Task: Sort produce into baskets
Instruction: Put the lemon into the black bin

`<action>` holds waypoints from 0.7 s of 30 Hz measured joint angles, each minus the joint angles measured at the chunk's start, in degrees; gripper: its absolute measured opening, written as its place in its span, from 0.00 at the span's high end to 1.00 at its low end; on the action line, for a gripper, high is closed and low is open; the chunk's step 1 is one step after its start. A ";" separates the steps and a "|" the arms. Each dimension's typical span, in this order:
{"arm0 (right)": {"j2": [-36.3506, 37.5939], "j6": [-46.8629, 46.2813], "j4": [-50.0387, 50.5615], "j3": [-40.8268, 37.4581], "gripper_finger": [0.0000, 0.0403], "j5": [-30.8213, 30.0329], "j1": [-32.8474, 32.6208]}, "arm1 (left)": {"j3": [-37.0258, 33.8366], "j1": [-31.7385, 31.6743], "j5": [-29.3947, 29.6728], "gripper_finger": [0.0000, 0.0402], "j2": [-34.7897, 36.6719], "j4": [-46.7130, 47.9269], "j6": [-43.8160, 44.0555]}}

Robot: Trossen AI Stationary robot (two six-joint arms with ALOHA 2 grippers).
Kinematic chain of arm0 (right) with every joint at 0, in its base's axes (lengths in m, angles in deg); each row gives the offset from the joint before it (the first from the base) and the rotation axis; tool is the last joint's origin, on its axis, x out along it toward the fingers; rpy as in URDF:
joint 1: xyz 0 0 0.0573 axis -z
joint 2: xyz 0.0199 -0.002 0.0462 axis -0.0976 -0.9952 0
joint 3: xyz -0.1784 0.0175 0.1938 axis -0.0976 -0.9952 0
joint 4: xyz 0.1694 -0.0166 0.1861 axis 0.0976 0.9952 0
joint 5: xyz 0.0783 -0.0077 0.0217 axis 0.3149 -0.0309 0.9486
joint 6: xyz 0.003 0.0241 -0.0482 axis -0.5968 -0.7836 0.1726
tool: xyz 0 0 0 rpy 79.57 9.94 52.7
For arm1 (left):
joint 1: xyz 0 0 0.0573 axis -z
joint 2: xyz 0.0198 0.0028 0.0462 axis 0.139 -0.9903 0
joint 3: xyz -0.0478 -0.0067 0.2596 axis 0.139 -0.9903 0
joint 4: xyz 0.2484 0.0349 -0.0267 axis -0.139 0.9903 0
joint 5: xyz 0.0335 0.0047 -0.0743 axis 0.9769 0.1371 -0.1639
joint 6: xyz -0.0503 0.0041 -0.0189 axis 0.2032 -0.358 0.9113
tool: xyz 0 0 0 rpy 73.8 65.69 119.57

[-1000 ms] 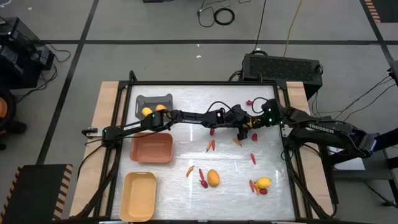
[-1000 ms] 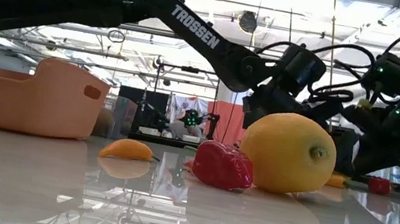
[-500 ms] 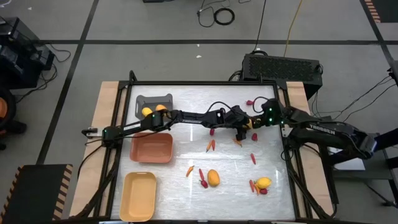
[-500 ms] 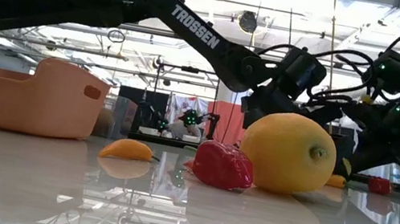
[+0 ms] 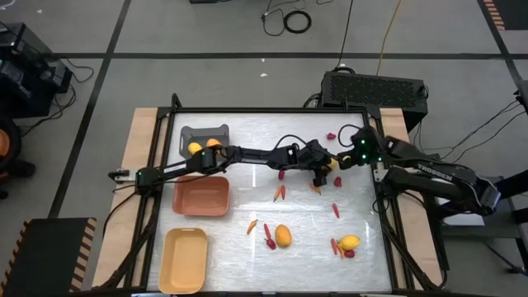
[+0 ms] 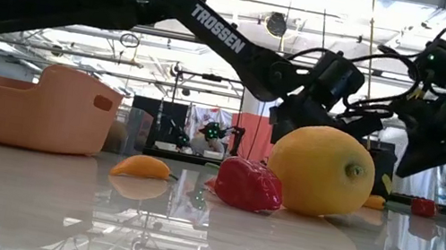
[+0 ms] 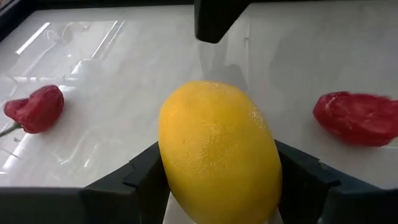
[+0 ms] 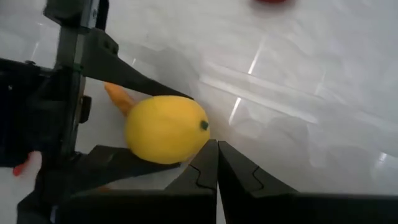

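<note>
Our left gripper [image 7: 217, 186] has its fingers around a lemon [image 5: 327, 162], well right of the grey basket [image 5: 204, 133]. The right gripper [image 8: 216, 163], clenched empty, sits just beside it; the round lemon could squirt out or bump that gripper.

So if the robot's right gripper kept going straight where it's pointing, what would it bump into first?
Most likely the roundish yellow toy lemon between the left gripper's fingers. The shut right gripper points at it from very close, though whether they already touch is unclear.
</note>
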 joint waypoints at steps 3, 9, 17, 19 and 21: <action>1.25 -0.06 2.77 1.70 1.00 0.00 -0.11 | 0.00 0.16 -0.01 0.42 1.77 1.22 -0.02; 4.93 -1.72 6.54 4.31 1.00 0.00 -2.35 | 0.04 0.19 -1.23 0.42 8.19 11.66 -2.14; 9.35 -7.24 7.33 5.13 1.00 0.13 -7.64 | 0.04 0.19 -0.53 0.43 17.04 37.07 -8.24; 9.58 -8.75 7.15 5.13 1.00 0.05 -8.90 | 0.02 0.18 -0.46 0.43 19.28 43.72 -9.03; 9.55 -10.24 6.91 5.13 1.00 -0.29 -10.17 | 0.04 0.17 -0.41 0.43 21.64 49.61 -9.14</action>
